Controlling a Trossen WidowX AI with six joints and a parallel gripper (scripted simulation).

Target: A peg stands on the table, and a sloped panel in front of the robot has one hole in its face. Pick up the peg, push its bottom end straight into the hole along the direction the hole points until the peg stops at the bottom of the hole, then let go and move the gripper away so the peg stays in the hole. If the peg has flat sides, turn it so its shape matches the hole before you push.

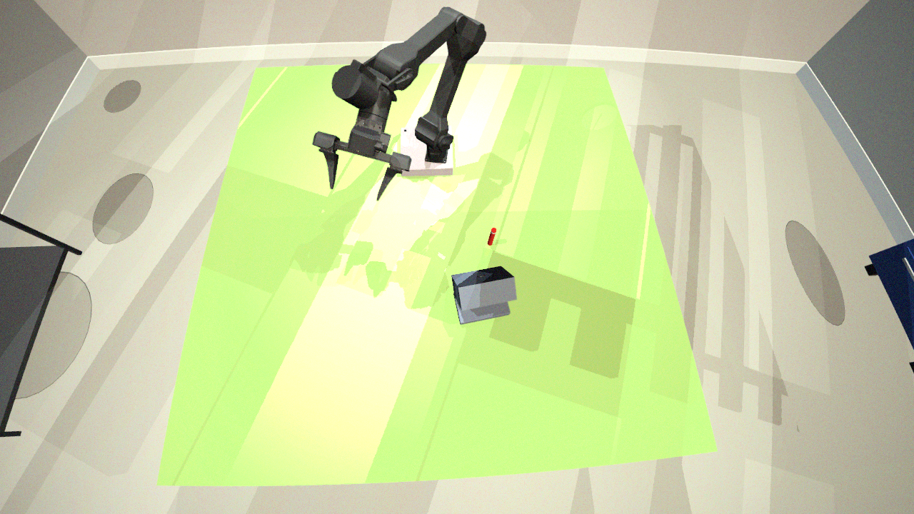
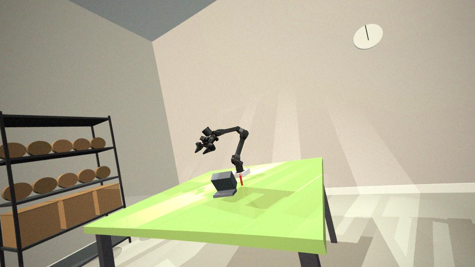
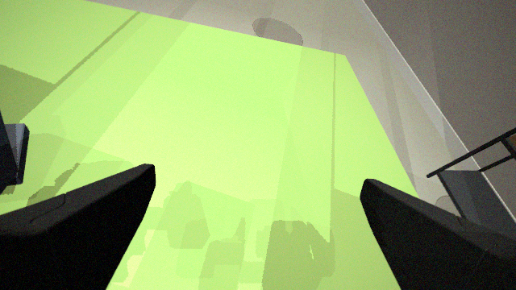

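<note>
A red peg [image 1: 491, 237] [image 2: 241, 180] stands upright on the green table [image 1: 306, 409] [image 2: 199, 222]; its cross-section is too small to tell. The grey block with the sloped panel [image 1: 488, 293] [image 2: 225, 182] stands just beyond the peg from the arm's base. Part of the block shows at the left edge of the wrist view. Its upper face is dark in the top view and I cannot make out the hole. My gripper [image 1: 355, 193] [image 2: 199, 152] [image 3: 261, 181] is wide open and empty, high above the table, to the left of peg and block in the top view. The peg is outside the wrist view.
The arm's pale base plate [image 1: 429, 171] [image 2: 246, 171] sits near the table's back edge. A black shelf [image 2: 59, 152] with round items and boxes stands off the table to the left in the exterior view. A blue object [image 1: 895, 275] stands off the table at the far right.
</note>
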